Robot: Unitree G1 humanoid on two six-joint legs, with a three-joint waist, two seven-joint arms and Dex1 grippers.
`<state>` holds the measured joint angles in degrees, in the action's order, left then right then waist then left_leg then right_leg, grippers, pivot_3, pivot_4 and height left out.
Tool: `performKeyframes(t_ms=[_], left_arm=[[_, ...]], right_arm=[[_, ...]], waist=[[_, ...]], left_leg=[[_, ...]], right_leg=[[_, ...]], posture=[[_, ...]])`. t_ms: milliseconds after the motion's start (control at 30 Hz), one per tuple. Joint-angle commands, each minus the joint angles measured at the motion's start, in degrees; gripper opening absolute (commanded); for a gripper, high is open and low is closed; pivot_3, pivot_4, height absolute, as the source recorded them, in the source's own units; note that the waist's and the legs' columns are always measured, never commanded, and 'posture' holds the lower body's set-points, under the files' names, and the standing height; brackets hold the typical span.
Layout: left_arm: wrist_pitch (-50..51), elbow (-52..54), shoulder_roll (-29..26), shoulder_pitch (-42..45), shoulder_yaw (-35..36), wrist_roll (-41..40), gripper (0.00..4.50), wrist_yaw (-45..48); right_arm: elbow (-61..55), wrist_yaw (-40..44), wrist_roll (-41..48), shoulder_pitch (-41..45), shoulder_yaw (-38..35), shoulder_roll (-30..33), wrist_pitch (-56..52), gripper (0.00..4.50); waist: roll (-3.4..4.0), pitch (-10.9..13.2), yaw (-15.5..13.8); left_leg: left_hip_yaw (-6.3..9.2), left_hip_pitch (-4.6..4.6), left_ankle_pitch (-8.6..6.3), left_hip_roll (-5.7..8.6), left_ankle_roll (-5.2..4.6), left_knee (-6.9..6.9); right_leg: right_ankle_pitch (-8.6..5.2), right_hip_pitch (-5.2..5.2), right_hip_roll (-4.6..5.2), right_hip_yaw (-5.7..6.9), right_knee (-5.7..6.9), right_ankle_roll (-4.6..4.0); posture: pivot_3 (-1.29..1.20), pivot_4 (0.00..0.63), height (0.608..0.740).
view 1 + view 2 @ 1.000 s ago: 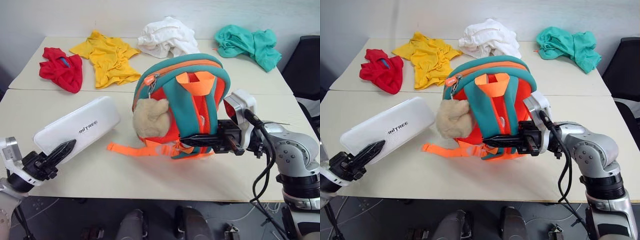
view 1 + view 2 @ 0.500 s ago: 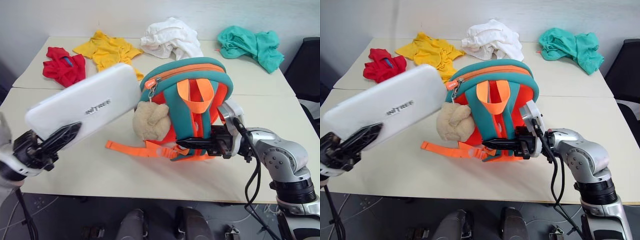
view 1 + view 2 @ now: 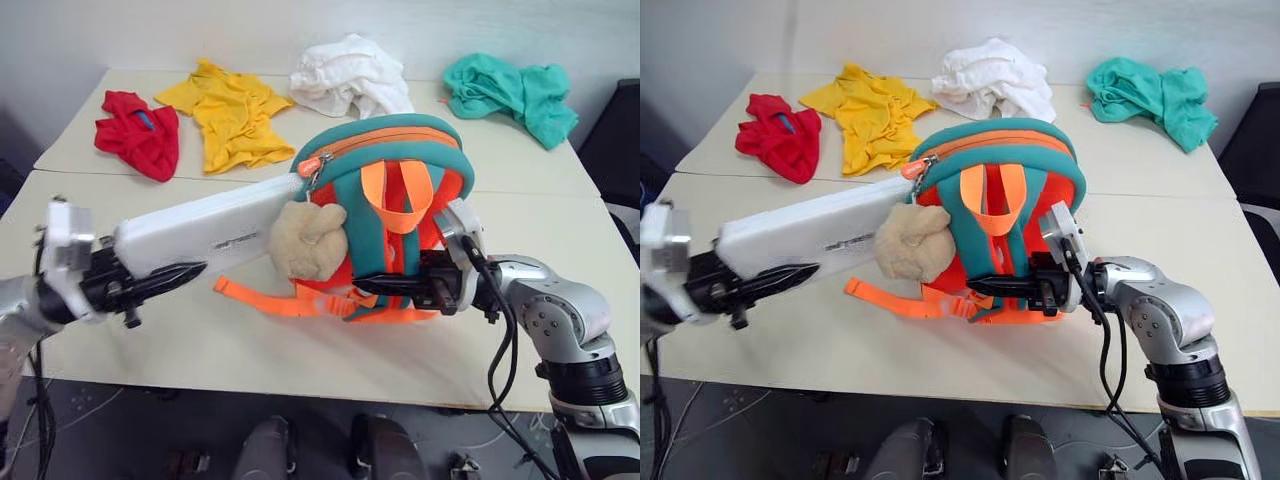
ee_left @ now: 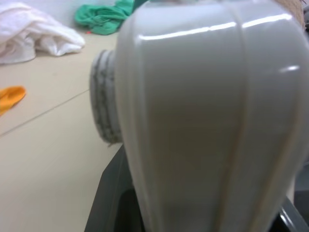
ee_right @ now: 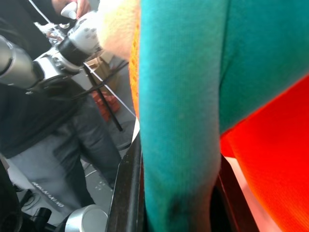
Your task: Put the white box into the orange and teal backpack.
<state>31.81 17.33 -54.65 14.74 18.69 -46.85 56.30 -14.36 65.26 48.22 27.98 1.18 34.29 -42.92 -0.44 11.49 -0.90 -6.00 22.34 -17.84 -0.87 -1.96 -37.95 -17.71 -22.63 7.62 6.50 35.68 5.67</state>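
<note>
My left fingers grip the white box at frame left, its long axis aimed right at the orange and teal backpack; right fingers clench its strap.

Pale table, orange and teal backpack, red, yellow, white, teal garments

Even, bright indoor light falls on the table, with only soft, faint shadows. In the left wrist view the white box sits too close, blurred, with glare streaks near 12 o'clock. The right wrist view's teal strap is soft too.
</note>
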Motion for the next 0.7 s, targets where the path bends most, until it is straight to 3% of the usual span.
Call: performKeyframes(t_ms=[33, 200, 333, 467, 533, 700], left_arm=[[3.83, 1.07, -0.20, 8.75, -8.50, 2.14, 1.35, 0.29], [10.76, -3.72, 3.34, 23.18, -20.74, 8.34, 1.35, -0.98], [15.86, -12.52, 13.41, 35.83, -28.94, 15.28, 1.35, -7.53], [12.22, -17.19, 20.30, 38.50, -31.13, 19.82, 1.35, -8.79], [11.29, -17.29, 21.09, 37.61, -30.52, 20.33, 1.35, -7.46], [11.56, -13.06, 17.55, 33.30, -25.03, 18.21, 2.94, -4.52]], right_arm=[[-0.70, 0.65, 0.72, 0.74, -0.17, -0.05, -0.16, 0.04], [-0.36, 1.33, 0.68, 1.42, 0.56, -0.25, -0.50, 0.04], [-0.23, 1.59, 0.16, 1.78, 0.97, -0.81, -0.01, 0.04], [-0.44, 0.95, -0.39, 1.93, 0.94, -1.67, 0.55, 0.04], [-0.65, 0.43, -0.55, 1.93, 0.95, -2.00, 0.82, 0.04], [-1.05, -0.98, -0.69, 1.73, 0.45, -2.69, 1.09, 0.04]], waist=[[0.00, 0.00, 0.11], [-0.02, 0.01, 0.37], [-0.06, 0.03, 0.02], [-0.06, 0.03, -0.19], [-0.06, 0.03, -0.14], [-0.05, 0.03, 0.17]], left_leg=[[-0.05, 0.00, 0.00, 0.00, 0.00, 0.00], [-0.16, 0.07, 0.04, 0.02, -0.06, -0.05], [-0.24, 0.08, 0.08, 0.00, -0.14, -0.23], [-0.28, 0.07, 0.12, 0.04, -0.21, -0.28], [-0.29, 0.07, 0.12, 0.01, -0.21, -0.26], [-0.28, 0.06, 0.13, -0.01, -0.19, -0.30]], right_leg=[[0.01, -0.01, -0.03, -0.04, 0.08, 0.02], [0.01, -0.05, -0.44, 0.17, 0.09, 0.04], [0.04, -0.07, -0.53, 0.35, 0.19, 0.11], [0.11, -0.05, -0.51, 0.23, 0.20, 0.23], [0.11, -0.07, -0.52, 0.24, 0.19, 0.23], [0.11, -0.06, -0.49, 0.25, 0.23, 0.22]], posture=[[0.00, 0.150, 0.740], [0.00, 0.150, 0.740], [0.00, 0.150, 0.740], [0.00, 0.150, 0.740], [0.00, 0.150, 0.740], [0.00, 0.150, 0.740]])
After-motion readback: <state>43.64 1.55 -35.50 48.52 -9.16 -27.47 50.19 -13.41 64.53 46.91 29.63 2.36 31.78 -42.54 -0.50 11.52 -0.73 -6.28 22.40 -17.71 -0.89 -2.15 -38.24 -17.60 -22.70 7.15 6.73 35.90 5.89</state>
